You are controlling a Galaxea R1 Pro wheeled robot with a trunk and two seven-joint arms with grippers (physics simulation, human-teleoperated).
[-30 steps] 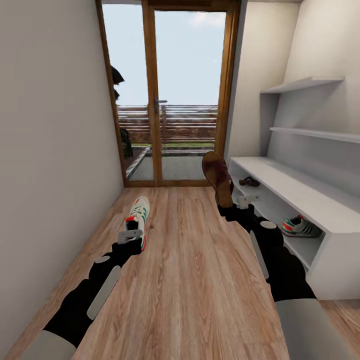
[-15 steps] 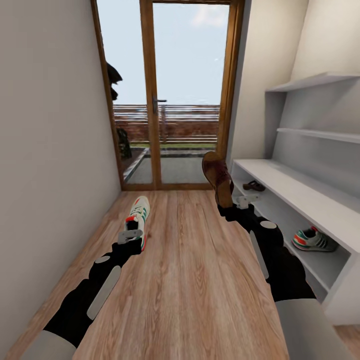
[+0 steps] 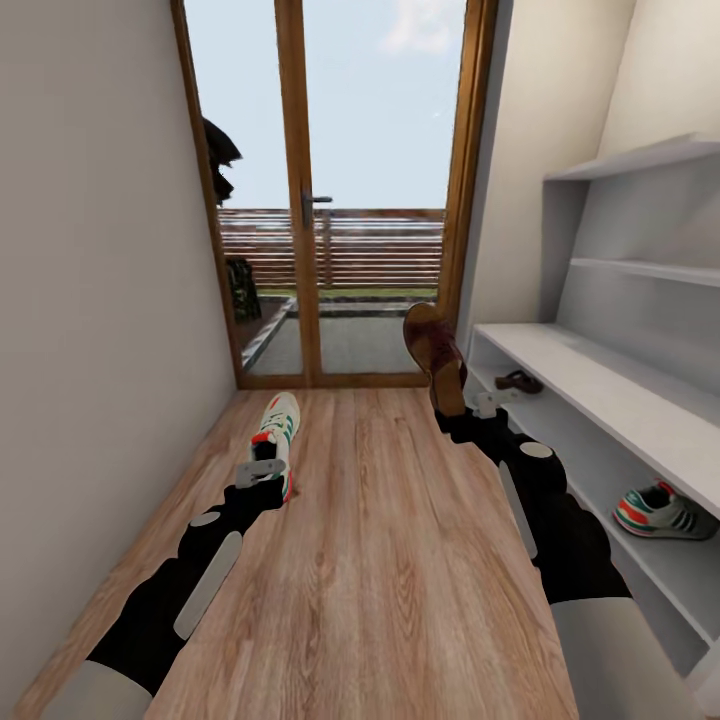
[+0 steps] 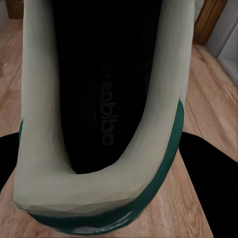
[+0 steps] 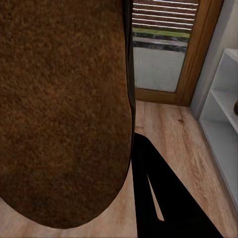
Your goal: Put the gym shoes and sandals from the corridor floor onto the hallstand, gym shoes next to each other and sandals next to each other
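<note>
Two shoes in hand, left gripper pinching a gym shoe by the heel, right gripper clamping a sandal upright beside the hallstand; risk: either could slip or clip its shelf edge.

Both arms reach forward, the right held higher than the left. The left gripper is clamped on a gym shoe, pointing ahead. The right gripper grips a sandal, which stands nearly upright.
</note>
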